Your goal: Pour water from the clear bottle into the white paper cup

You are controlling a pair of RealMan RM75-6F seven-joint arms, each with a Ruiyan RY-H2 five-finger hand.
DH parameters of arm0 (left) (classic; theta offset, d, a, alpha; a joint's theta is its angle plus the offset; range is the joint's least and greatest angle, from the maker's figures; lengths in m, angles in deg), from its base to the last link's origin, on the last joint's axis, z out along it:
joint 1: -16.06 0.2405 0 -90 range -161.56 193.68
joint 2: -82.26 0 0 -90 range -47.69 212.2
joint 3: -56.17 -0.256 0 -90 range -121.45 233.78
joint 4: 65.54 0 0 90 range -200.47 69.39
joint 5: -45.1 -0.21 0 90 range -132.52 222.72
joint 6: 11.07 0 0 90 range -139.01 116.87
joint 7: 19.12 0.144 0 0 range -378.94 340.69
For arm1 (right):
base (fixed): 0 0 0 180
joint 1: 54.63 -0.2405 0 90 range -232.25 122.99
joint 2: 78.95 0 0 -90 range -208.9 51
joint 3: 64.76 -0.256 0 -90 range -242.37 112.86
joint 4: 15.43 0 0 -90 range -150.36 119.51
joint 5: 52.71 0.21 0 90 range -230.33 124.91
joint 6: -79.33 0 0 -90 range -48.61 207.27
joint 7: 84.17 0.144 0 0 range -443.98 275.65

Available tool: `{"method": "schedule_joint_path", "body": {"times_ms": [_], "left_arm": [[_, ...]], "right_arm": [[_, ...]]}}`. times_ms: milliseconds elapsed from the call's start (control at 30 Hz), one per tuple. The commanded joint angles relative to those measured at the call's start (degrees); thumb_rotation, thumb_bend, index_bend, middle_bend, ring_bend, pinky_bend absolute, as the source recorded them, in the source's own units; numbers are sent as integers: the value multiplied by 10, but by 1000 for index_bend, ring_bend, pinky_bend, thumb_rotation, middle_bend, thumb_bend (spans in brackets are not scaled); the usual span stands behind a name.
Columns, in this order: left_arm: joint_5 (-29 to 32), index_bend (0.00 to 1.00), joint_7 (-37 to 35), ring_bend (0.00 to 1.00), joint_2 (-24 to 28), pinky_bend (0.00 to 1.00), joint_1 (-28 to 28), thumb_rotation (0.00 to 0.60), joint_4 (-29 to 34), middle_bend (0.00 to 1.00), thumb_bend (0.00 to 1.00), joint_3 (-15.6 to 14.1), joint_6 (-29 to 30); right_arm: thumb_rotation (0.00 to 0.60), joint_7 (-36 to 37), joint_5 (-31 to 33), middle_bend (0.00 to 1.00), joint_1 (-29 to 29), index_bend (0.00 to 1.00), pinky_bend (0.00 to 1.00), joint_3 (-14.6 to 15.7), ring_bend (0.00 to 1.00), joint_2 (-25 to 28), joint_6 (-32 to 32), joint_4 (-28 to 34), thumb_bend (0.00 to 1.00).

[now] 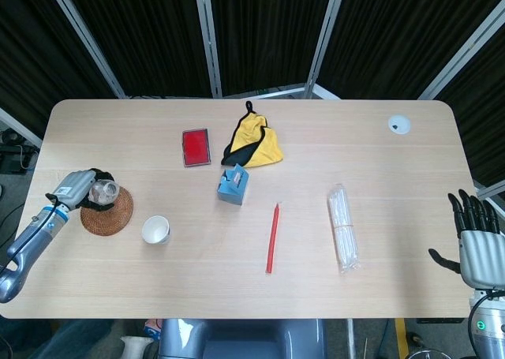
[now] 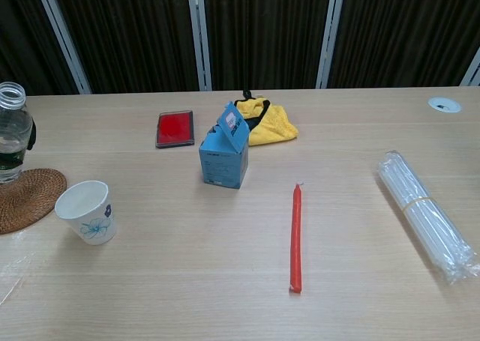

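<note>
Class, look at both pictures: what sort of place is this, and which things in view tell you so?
Probably a robot test station in a lab: a bare wooden table backed by black curtains on metal frames, with unrelated props laid out, such as a paper cup, red stick and small blue box.

one bottle [image 2: 11, 131], one cup [image 2: 86, 210], one coaster [image 2: 26, 198]

Light wooden table [image 1: 394, 177] bearing, left to right: woven coaster [image 1: 107, 211], white paper cup [image 1: 155, 230], red card [image 1: 196, 147], blue box, yellow cloth [image 1: 254, 141], red stick [image 1: 272, 237], bundle of clear straws [image 1: 343, 226]; white grommet [image 1: 399, 124] near the far right corner.
</note>
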Motion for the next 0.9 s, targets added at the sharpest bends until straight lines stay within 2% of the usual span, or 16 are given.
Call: {"method": "schedule_joint_path", "body": {"times_ms": [33,300,600,900], "left_arm": [[-7,594,39,260,0,318,3,600,3,463,500,-12,4],[-16,603,148,266,-5,324,-5,600,-2,467,501,-22,1],[-13,605,250,269,-10,327,-21,600,12,470,502,-17,0],[-9,606,300,269,-21,334,-30,600,-2,470,501,-17,-6]], "right_arm": [[600,0,1,0,0,0,0,0,0,1,1,-1,0],[600,6,9,0,1,0,0,-3,0,2,3,-5,0],[600,13,14,0,4,0,0,-5,0,6,1,-4,0],[600,14,19,0,5,0,0,-8,0,7,2,-7,0]]}}
